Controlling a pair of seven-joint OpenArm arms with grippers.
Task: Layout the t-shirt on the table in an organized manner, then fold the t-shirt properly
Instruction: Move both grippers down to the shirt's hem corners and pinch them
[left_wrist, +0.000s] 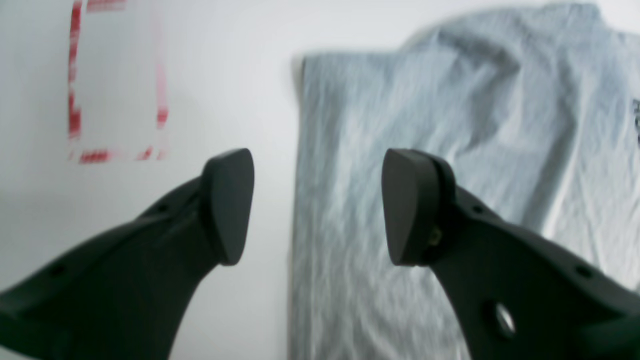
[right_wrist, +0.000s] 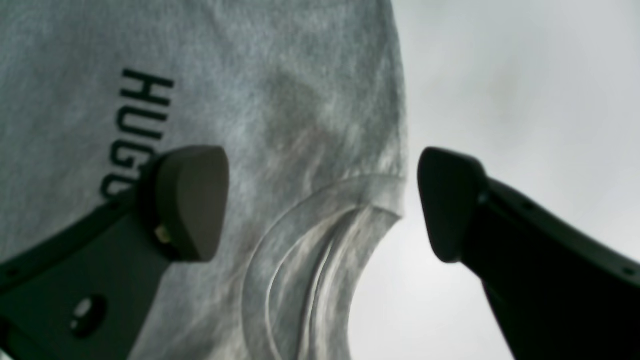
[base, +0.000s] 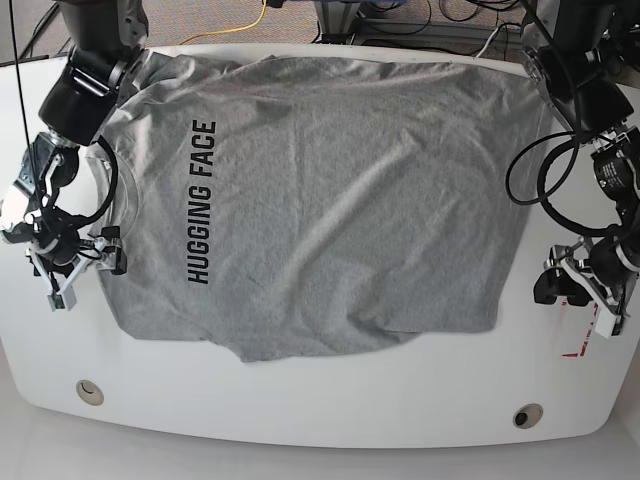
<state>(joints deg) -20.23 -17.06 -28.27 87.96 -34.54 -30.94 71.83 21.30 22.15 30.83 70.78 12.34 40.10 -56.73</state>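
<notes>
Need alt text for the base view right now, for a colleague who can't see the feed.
A grey t-shirt lies spread flat on the white table, collar at the view's left, "HUGGING FACE" lettering facing up. The right gripper hangs open by the collar, the left gripper open beside the hem, neither holding cloth.

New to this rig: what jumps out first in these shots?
The grey t-shirt spread wide across the middle of the white table, with HUGGING FACE lettering running along it near the collar end. Then the two open grippers flanking it: the right gripper over the collar, the left gripper over the hem edge, near red tape marks.
</notes>
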